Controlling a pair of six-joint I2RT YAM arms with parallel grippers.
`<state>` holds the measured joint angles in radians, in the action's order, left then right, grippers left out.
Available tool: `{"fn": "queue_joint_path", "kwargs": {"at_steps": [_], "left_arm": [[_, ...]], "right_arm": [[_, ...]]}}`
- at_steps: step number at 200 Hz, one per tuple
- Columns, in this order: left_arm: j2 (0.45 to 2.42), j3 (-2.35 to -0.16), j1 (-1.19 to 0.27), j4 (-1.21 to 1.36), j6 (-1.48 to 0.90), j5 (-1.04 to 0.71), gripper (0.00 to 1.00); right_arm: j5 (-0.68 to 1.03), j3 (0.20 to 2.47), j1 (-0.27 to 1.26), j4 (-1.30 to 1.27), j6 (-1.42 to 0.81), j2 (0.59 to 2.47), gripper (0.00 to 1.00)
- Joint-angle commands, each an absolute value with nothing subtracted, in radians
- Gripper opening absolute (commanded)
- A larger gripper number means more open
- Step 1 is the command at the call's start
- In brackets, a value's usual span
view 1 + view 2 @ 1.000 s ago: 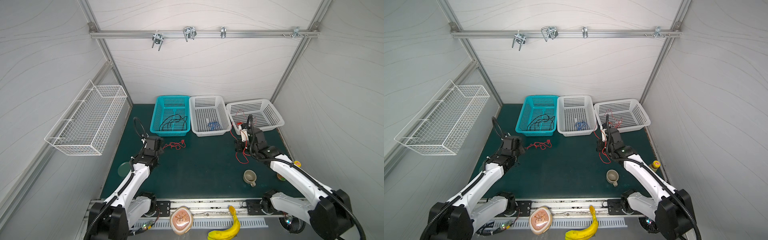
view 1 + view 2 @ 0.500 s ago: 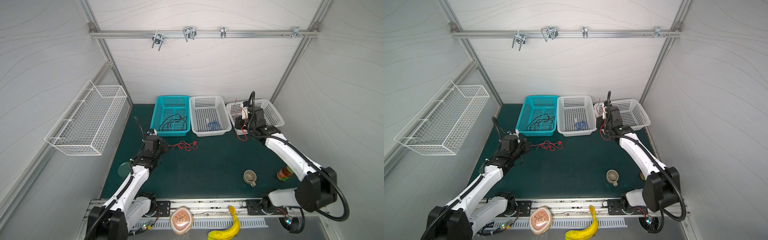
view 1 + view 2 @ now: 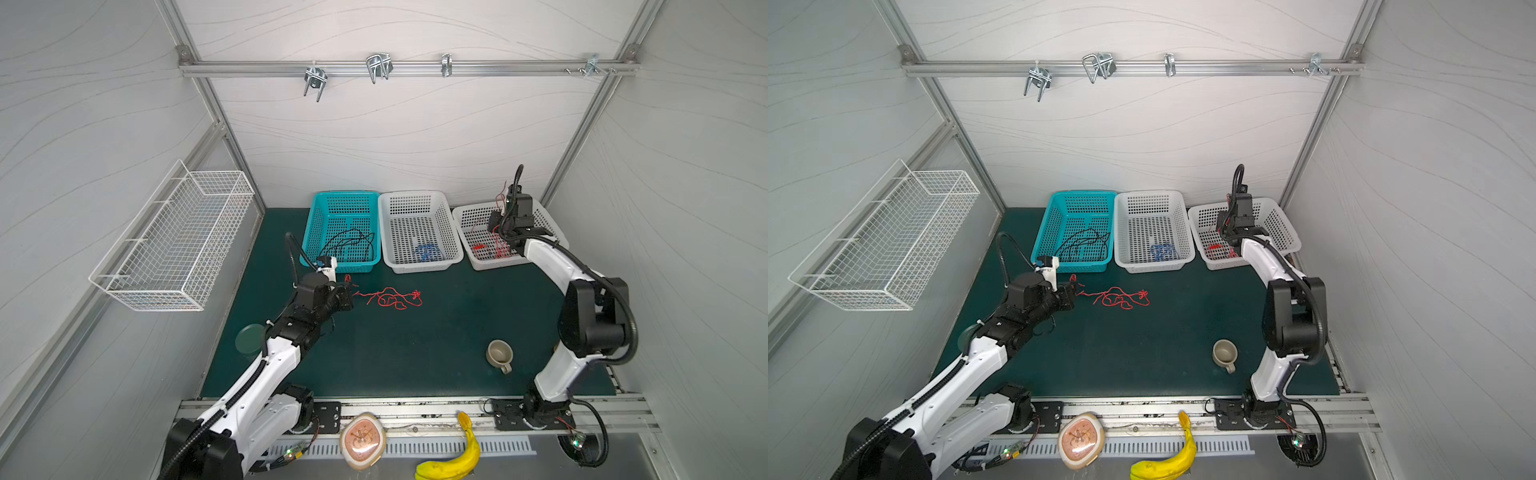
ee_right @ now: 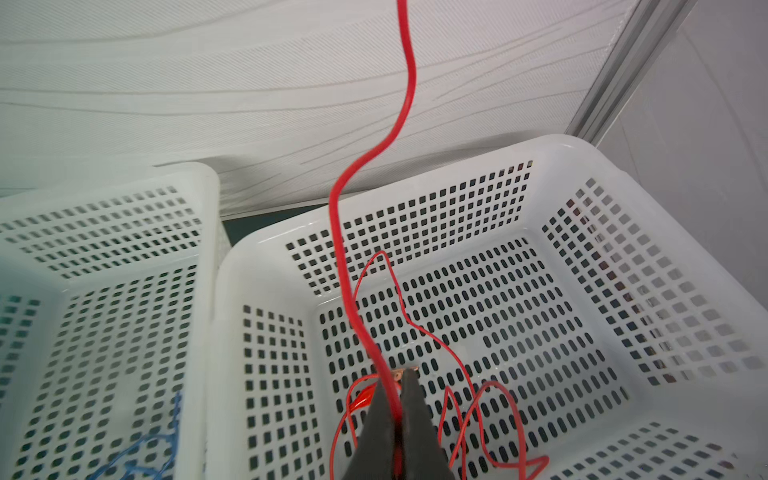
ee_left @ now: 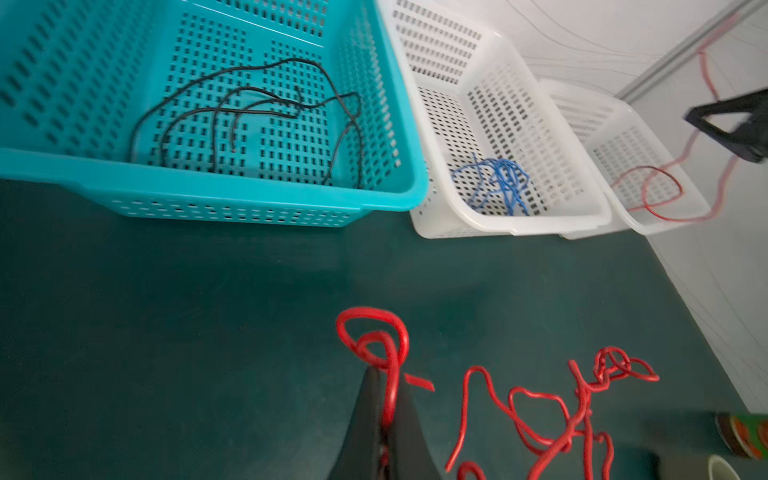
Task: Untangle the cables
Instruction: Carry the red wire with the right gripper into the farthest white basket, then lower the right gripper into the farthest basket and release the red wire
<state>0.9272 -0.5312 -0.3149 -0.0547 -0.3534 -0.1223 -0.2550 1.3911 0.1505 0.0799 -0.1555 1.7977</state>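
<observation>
- The left claw point(image 5: 384, 399) is clenching the looped end of a tangle of thin red flexible cables point(image 3: 392, 298). The tangle is lying mid-table on the dark green mat point(image 3: 415, 353), just nearer than the teal perforated plastic basket point(image 3: 311, 224).
- The right claw point(image 4: 399, 386) is pinching a single red cable point(image 4: 353, 187) above the far-right white perforated plastic basket point(image 4: 457, 166). The cable's free length is curving upward, and more red strands are lying on that basket's floor.
- Thin black cables point(image 3: 349, 245) are sitting in the teal basket, and blue cables point(image 3: 426, 251) are sitting in the middle white perforated basket point(image 3: 422, 268).
- The strands are looking very light and limp, yet springy enough to be keeping their kinks. The insulation is probably smooth, so a thin strand may be sliding between closed pads.
- The best hold is likely lying near a free end, or on a straight run leaving the knot, never on the knot itself.
- Hard pulling is risking a tighter knot; one claw anchoring while the other is drawing gently seems safer.
</observation>
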Motion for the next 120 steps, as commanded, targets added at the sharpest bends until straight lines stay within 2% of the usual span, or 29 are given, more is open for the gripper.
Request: {"fn": "queue_joint_path", "kwargs": {"at_steps": [1,54,110,120], "left_arm": [[0.935,-0.595,-0.353,-0.003,-0.311,-0.163,0.0],[0.965,-0.642,-0.385,0.032,-0.326,-0.221,0.0],[1.001,-0.652,-0.407,0.104,-0.371,-0.251,0.0],[1.005,-0.653,-0.414,0.117,-0.374,-0.245,0.0]], "right_arm": [[-0.253,1.421,0.144,0.101,-0.133,1.874,0.0],[-0.228,1.47,0.113,0.227,-0.191,2.017,0.0],[-0.214,1.516,0.08,0.328,-0.205,2.068,0.0],[-0.199,1.523,0.073,0.332,-0.204,2.071,0.07]]}}
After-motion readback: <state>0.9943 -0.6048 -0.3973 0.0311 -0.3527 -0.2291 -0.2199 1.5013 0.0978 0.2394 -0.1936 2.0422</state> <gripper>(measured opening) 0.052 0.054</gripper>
